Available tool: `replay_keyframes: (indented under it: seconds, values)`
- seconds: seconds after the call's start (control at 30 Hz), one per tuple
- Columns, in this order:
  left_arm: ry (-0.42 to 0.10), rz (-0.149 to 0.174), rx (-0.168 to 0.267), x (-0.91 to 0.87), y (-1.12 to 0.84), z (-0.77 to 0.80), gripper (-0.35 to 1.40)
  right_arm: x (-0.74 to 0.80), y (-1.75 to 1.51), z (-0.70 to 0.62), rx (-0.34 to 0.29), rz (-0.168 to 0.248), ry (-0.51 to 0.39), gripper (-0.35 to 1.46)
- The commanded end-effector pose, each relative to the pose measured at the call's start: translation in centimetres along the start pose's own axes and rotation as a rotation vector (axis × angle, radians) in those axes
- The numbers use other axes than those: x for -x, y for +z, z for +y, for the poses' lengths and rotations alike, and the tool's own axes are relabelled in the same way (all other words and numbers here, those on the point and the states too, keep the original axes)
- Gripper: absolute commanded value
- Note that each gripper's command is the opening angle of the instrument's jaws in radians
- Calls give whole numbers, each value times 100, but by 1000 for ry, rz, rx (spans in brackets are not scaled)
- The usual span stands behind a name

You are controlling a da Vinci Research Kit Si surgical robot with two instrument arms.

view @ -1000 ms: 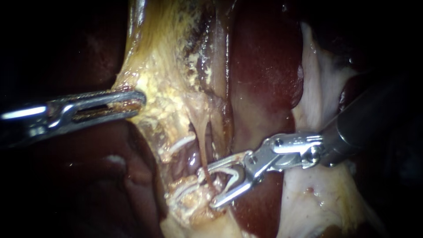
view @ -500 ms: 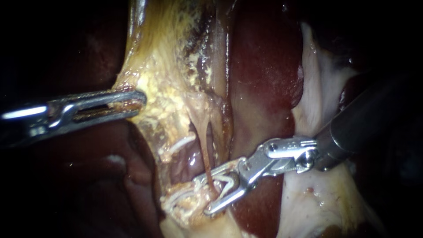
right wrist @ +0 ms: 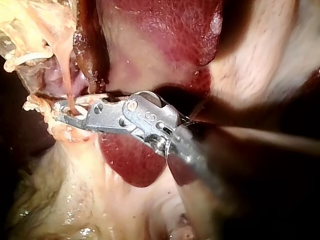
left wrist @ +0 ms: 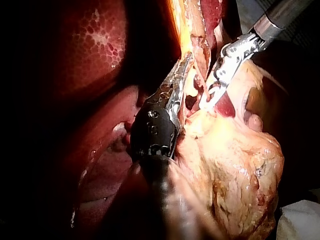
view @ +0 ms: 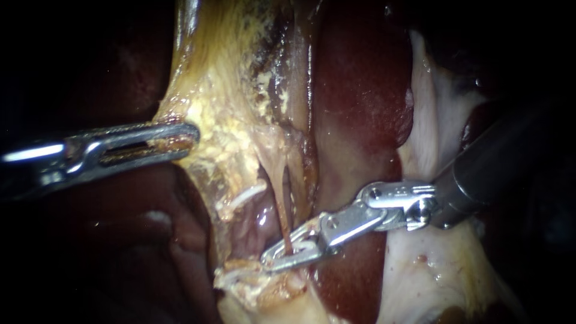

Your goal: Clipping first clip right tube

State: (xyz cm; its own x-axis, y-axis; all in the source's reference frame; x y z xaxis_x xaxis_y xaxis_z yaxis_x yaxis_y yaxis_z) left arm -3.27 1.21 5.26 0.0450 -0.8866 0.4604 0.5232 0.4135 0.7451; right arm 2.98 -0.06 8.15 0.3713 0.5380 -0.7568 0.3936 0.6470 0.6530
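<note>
Your right instrument (view: 282, 255), lower centre, clamps the clip (view: 303, 246) onto the thin tube (view: 281, 210); your left instrument (view: 180, 140) grips fatty tissue (view: 223, 141) mid-left; closure is in hand, and the next move, by my judgement, calls for a square release without dragging.

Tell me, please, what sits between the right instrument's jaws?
A thin reddish tube passes between the right instrument's jaws, which are shut on a white clip around it. The jaws hide whether the clip has fully closed.

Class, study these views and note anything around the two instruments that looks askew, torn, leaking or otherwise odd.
Nothing stands out. The right instrument has its jaws shut squarely on the thin tube, a clip between them; the left instrument grips the yellowish tissue. No tear or leak shows.
</note>
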Motion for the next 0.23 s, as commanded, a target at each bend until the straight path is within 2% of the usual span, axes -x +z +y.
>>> replay_keyframes:
  seconds: [0.03, 0.23]
  values:
    - [0, 0, 0, 0, 0, 0, -35, 0, 0, 0, 0, 0, -1, -31]
    - [0, 0, -1, 1, 0, 0, -35, 0, 0, -1, -1, 0, -1, -31]
